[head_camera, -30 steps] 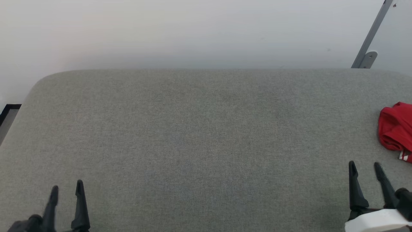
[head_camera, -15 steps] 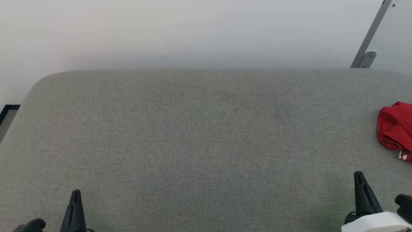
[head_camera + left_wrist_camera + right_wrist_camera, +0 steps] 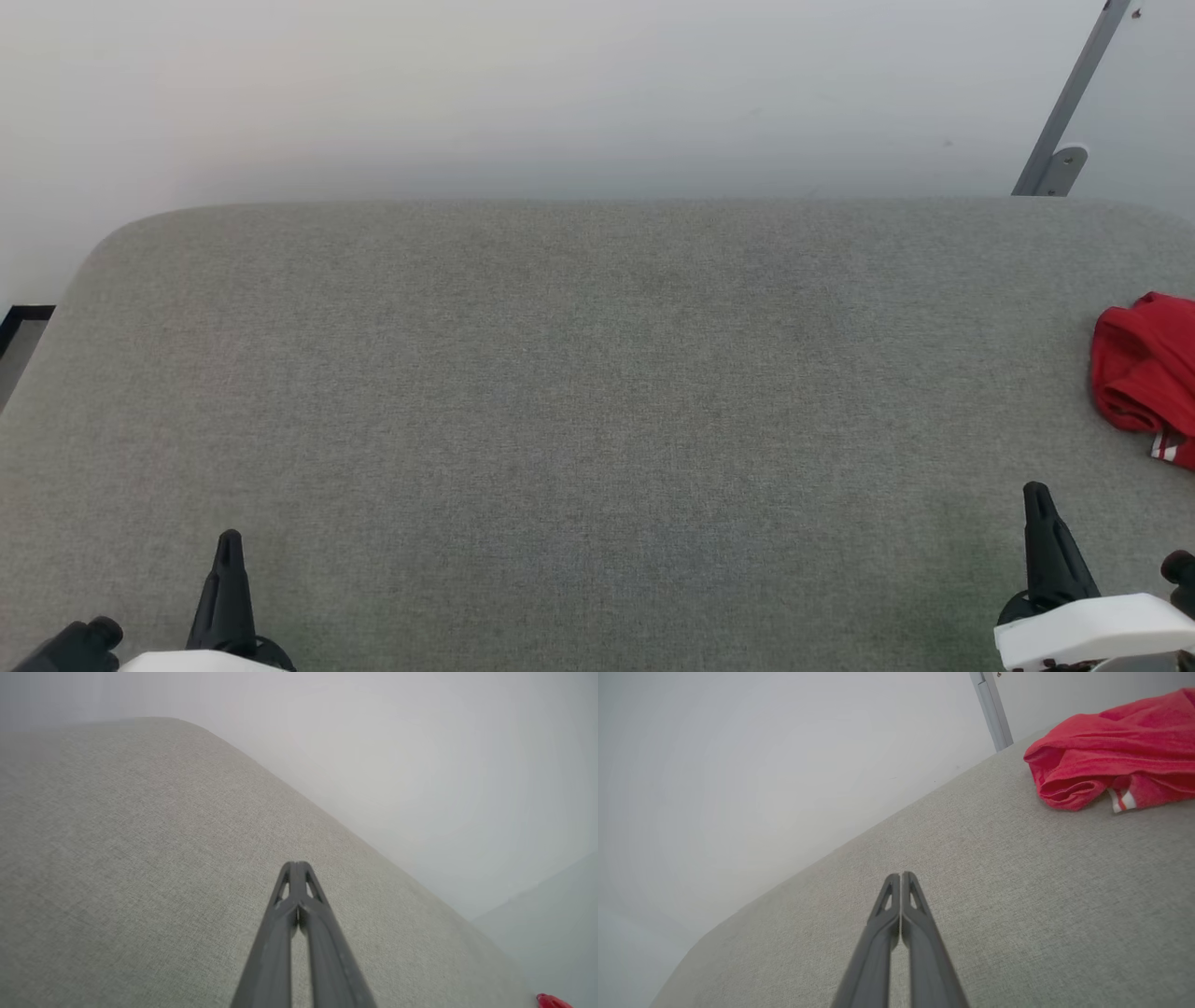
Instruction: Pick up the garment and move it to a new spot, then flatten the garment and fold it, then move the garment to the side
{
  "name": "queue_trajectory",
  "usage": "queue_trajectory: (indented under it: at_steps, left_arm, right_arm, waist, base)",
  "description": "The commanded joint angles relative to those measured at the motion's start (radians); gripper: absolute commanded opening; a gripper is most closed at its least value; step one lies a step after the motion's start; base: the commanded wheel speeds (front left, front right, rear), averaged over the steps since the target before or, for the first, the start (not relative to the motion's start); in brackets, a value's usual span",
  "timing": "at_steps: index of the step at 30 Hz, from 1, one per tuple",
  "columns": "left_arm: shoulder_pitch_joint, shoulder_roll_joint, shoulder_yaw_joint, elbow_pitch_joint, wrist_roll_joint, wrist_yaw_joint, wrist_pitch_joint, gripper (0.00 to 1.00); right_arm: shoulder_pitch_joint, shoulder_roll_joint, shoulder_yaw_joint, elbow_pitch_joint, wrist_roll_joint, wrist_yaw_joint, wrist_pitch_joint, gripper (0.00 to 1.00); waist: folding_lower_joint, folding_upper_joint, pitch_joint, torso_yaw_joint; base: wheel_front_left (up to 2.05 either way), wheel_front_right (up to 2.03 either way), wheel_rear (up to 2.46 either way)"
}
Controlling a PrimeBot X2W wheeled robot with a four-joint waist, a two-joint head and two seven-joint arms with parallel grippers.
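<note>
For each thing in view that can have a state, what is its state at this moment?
garment: crumpled in a heap, lying on the grey surface, not held.
left gripper: jaws shut, holding nothing.
right gripper: jaws shut, holding nothing, apart from the garment.

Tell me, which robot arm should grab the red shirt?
The right one. The red shirt lies bunched at the right edge, near the right claw; the left claw is far across the grey surface. Both are shut, empty.
</note>
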Motion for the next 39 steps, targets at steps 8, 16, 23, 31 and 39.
queue_trajectory:
  at_steps: [8,16,23,31,39]
  left_arm:
    - [-0.046,0.0,-0.003,-0.007,-0.122,-0.001,0.033,0.0]
    - [-0.065,-0.005,-0.006,-0.001,-0.221,-0.002,0.061,0.0]
    - [-0.08,-0.009,-0.008,0.003,-0.298,-0.002,0.084,0.0]
    - [-0.096,-0.013,-0.01,0.008,-0.383,-0.003,0.11,0.0]
    - [-0.11,-0.017,-0.013,0.012,-0.462,-0.003,0.131,0.0]
  right_arm:
    - [-0.038,0.003,0.002,-0.012,0.125,0.0,0.033,0.0]
    - [-0.052,0.008,0.004,-0.011,0.228,0.0,0.062,0.0]
    - [-0.063,0.012,0.005,-0.01,0.311,0.0,0.085,0.0]
    - [-0.074,0.016,0.007,-0.008,0.4,0.0,0.11,0.0]
    - [-0.086,0.02,0.008,-0.007,0.482,0.0,0.132,0.0]
  waist:
    - [0.0,0.0,0.0,-0.003]
    - [0.0,0.0,0.0,-0.006]
    - [0.0,0.0,-0.001,-0.008]
    - [0.0,0.0,-0.001,-0.011]
    - [0.0,0.0,-0.001,-0.014]
  base:
    - [0.0,0.0,0.0]
    - [0.0,0.0,0.0]
    - [0.0,0.0,0.0]
    - [0.0,0.0,0.0]
    - [0.0,0.0,0.0]
